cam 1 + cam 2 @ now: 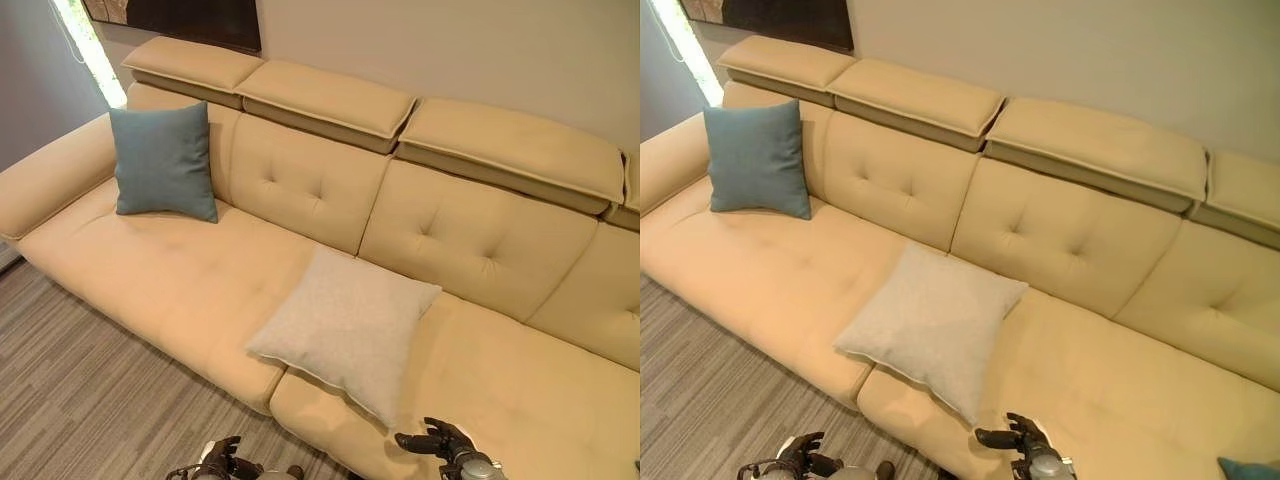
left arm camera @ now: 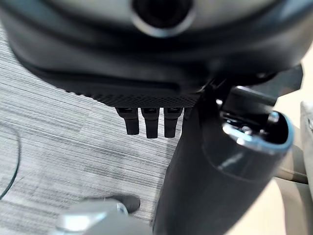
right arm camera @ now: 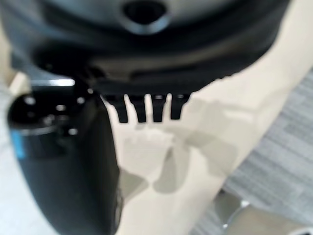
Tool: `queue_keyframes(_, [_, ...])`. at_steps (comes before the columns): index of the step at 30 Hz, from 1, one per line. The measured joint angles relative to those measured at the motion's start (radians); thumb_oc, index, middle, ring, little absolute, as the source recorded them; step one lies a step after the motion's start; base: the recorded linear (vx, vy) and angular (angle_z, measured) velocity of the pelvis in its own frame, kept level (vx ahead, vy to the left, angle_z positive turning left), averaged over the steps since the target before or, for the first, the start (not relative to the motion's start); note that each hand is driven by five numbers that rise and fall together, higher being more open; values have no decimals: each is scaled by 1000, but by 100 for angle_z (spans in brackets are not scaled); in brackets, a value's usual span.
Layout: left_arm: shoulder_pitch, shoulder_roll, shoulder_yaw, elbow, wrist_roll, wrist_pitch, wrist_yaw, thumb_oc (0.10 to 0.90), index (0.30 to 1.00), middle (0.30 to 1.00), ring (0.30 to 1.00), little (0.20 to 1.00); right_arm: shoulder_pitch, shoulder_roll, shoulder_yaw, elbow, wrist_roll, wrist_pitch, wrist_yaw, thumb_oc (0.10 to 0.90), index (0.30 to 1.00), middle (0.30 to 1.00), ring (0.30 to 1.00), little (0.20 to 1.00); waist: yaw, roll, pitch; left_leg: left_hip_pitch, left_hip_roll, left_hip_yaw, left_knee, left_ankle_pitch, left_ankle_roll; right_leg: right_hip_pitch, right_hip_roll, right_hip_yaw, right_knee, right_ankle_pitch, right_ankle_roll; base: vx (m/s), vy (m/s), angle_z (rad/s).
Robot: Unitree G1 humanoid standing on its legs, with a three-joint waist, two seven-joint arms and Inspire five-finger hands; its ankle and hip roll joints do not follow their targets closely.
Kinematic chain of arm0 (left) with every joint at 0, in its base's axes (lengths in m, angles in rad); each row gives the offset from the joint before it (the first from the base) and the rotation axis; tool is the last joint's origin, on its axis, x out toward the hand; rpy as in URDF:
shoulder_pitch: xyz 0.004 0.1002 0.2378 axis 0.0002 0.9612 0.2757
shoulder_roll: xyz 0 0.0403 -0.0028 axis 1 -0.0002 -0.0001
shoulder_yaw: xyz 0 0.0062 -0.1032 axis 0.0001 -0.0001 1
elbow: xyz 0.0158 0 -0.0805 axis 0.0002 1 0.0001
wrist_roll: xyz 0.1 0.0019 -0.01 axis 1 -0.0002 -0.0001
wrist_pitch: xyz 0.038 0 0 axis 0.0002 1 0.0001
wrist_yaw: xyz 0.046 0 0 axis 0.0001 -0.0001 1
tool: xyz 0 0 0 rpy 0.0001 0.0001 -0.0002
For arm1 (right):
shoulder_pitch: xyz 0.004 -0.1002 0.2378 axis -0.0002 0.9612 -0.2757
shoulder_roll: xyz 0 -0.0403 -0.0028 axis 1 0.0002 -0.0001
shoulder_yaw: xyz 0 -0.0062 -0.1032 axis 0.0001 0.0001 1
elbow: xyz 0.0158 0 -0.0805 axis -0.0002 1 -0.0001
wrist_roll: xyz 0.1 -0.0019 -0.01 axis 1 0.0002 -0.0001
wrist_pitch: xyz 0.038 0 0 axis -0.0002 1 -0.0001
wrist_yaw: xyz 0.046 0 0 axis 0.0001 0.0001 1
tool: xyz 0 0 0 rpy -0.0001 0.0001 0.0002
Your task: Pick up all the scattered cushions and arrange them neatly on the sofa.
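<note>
Grey striped carpet (image 1: 80,400) fronts a long cream sofa (image 1: 480,380) set against a pale wall. A blue cushion (image 1: 163,160) stands upright at the sofa's far left, leaning on the backrest beside the armrest, so it reads as already arranged. A beige cushion (image 1: 345,325) lies flat on the seat near the middle, one corner near the front edge, the opposite corner near the backrest; judged by its slant, it has yet to be stood up. At the near right edge of the right eye view, a corner of another blue cushion (image 1: 1250,470) shows.

Both hands sit low at the near edge. The left hand (image 1: 220,460) hangs over the carpet with fingers (image 2: 149,122) hanging loosely and holding nothing. The right hand (image 1: 440,440) hovers over the seat's front edge, just beside the beige cushion's near corner, fingers (image 3: 146,110) likewise relaxed and empty. That placement suggests the beige cushion is the next thing to grasp.
</note>
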Motion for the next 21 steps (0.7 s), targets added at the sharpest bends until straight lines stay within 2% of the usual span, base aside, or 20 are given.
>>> queue_keyframes(3, [-7, -2, 40, 0, -19, -3, -1, 800, 900, 900, 900, 900, 13, -10, -1, 3, -2, 6, -2, 800, 900, 900, 900, 900, -27, 25, 5, -22, 96, -14, -28, 42, -62, 7, -11, 2, -5, -3, 10, 83, 129, -2])
queue_keyframes(6, [-27, -9, 67, 0, -41, -5, -5, 800, 900, 900, 900, 900, 33, -25, -2, 5, -4, 26, -1, 800, 900, 900, 900, 900, -28, 39, 20, -31, 172, -37, -93, 92, -100, 28, -32, 17, -6, -7, 34, 76, 201, 3])
queue_keyframes(7, [-28, -11, 67, -2, -47, -11, -4, 800, 900, 900, 900, 900, 37, -34, -3, 2, -4, 26, -1, 800, 900, 900, 900, 900, -24, 49, 22, -19, 185, -48, -126, 110, -79, 30, -38, 32, 6, -8, 62, 132, 349, -21])
queue_keyframes(8, [-18, -31, 64, -6, -59, -13, -3, 800, 900, 900, 900, 900, 41, -64, -4, 0, -4, 21, -1, 800, 900, 900, 900, 900, -22, 89, 11, -12, 210, -71, -166, 112, -45, 33, -38, 56, 6, -4, 106, 105, 262, -36])
queue_keyframes(9, [-16, -37, 64, -5, -60, -12, -4, 800, 900, 900, 900, 900, 37, -71, -4, 2, -4, 22, -4, 800, 900, 900, 900, 900, -20, 99, 9, -13, 211, -74, -166, 154, -120, 33, -43, 67, 1, 2, 119, 102, 295, -41])
queue_keyframes(10, [-17, -32, 65, -4, -62, -12, 1, 800, 900, 900, 900, 900, 28, -63, -6, -1, -3, 26, -14, 800, 900, 900, 900, 900, -19, 88, 8, -22, 179, -51, -155, 144, -119, 31, -73, 80, -3, -3, 126, 72, 228, -25])
queue_keyframes(11, [-23, -24, 63, -9, -69, -12, 3, 800, 900, 900, 900, 900, 17, -59, -21, -20, 3, 32, -9, 800, 900, 900, 900, 900, -25, 82, 11, -19, 162, -43, -152, 152, -105, 30, -80, 83, 50, -27, 134, 133, 367, -12])
queue_keyframes(12, [-30, -9, 64, -22, -80, -12, 2, 800, 900, 900, 900, 900, 20, -58, -46, -73, 30, 52, -8, 800, 900, 900, 900, 900, -23, 69, 10, -12, 135, -39, -155, 155, -92, 38, -85, 90, 88, -32, 134, 165, 382, -23])
queue_keyframes(13, [-25, 5, 74, -50, -98, -14, 4, 800, 900, 900, 900, 900, 25, -65, -90, -165, 57, 68, -11, 800, 900, 900, 900, 900, -11, 54, 15, 4, 108, -11, -159, 164, -93, 48, -115, 87, 81, -49, 137, 188, 390, -35])
queue_keyframes(15, [-27, 22, 98, -102, -169, -11, 10, 800, 900, 900, 900, 900, 11, -108, -111, -312, 102, 60, -21, 800, 900, 900, 900, 900, -24, 58, 30, 12, 64, -3, -136, 151, -73, 81, -147, 116, 26, -9, 153, 174, 365, -32])
queue_keyframes(17, [-71, 64, 88, -187, -206, -5, 22, 800, 900, 900, 900, 900, -71, -153, -101, -322, 123, 60, -23, 800, 900, 900, 900, 900, -19, 60, 33, 12, 52, -1, -100, 125, -67, 104, -156, 125, -1, 12, 159, 108, 268, -14])
queue_keyframes(18, [-95, 102, 69, -273, -216, -21, 27, 800, 900, 900, 900, 900, -117, -184, -106, -327, 140, 58, -24, 800, 900, 900, 900, 900, -12, 59, 35, 14, 51, 0, -101, 124, -68, 101, -155, 130, -2, 20, 158, 65, 182, -11])
queue_keyframes(20, [-160, 224, 61, -580, -216, -17, 25, 800, 900, 900, 900, 900, -228, -285, -163, -337, 169, 61, -24, 800, 900, 900, 900, 900, 13, 50, 42, 12, 50, -2, -128, 134, -70, 90, -155, 142, -10, 24, 162, 52, 132, -4])
queue_keyframes(21, [-177, 252, 72, -674, -215, -21, 23, 800, 900, 900, 900, 900, -250, -326, -180, -340, 176, 62, -16, 800, 900, 900, 900, 900, 17, 46, 43, 9, 44, -3, -135, 136, -71, 86, -154, 144, -14, 31, 167, 42, 91, 10])
